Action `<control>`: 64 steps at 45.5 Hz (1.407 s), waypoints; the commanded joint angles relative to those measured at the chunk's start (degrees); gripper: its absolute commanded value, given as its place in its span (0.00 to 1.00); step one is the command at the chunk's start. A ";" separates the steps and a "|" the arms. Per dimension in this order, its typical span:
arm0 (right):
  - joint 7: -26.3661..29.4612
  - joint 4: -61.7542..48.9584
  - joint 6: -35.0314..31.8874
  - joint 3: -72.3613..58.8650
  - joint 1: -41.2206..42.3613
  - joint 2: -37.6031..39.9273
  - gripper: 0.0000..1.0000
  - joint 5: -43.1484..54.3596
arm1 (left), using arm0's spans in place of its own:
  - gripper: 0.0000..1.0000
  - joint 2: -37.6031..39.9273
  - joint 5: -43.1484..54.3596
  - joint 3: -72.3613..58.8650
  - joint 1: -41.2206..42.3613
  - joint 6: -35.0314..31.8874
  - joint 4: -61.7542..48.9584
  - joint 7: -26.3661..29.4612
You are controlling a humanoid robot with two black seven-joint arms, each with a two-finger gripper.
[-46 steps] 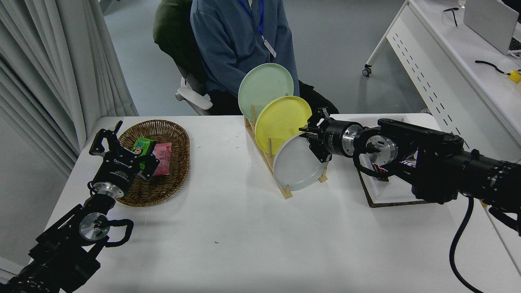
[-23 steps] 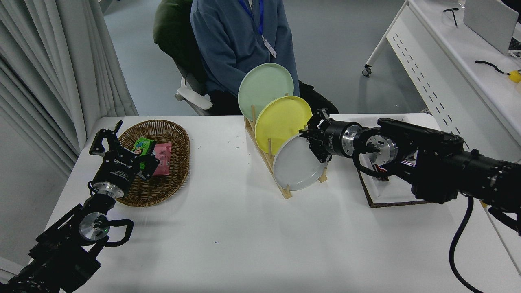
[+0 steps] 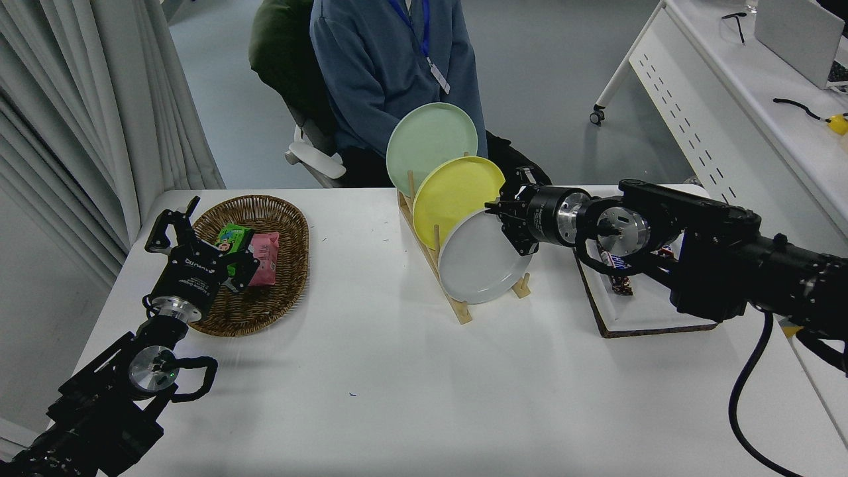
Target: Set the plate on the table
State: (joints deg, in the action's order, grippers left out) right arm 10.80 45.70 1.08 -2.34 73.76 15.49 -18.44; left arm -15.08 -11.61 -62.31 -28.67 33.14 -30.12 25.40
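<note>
The light-grey plate [image 3: 478,262] stands tilted in the front slot of a wooden rack [image 3: 459,311], in front of a yellow plate [image 3: 452,192] and a pale green plate [image 3: 429,142]. My right gripper [image 3: 505,222] reaches in from the right and is shut on the grey plate's upper right rim. The plate's lower edge is still between the rack's pegs. The rack stands on the white table [image 3: 397,397]. My left gripper [image 3: 189,238] is parked at the lower left, open, over the edge of a wicker basket.
The wicker basket [image 3: 265,298] at the left holds a green and a pink packet. A white cork-edged board [image 3: 642,311] with a snack bar [image 3: 619,279] lies under my right arm. A person in a blue jacket [image 3: 391,59] sits at the far side.
My right gripper has risen and moved slightly left with the grey plate's rim in it. The plate has lifted and shifted left, and the rack has shifted a little with it.
</note>
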 commanded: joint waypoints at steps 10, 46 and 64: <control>8.19 1.32 0.94 8.93 5.43 1.82 0.00 -1.95 | 1.00 0.05 -0.08 0.00 0.02 0.00 0.06 0.00; 10.12 4.40 15.70 11.48 8.07 -4.15 0.00 -28.58 | 1.00 -0.03 0.01 0.00 -0.07 0.00 0.06 0.00; 9.33 4.58 35.20 11.74 4.46 -11.62 0.00 -38.77 | 1.00 0.05 0.01 0.00 -0.07 0.00 0.06 0.00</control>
State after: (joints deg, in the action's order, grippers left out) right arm 20.35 50.08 22.70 9.24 79.48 8.78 -49.13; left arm -15.07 -11.62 -62.31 -28.67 33.14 -30.11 25.40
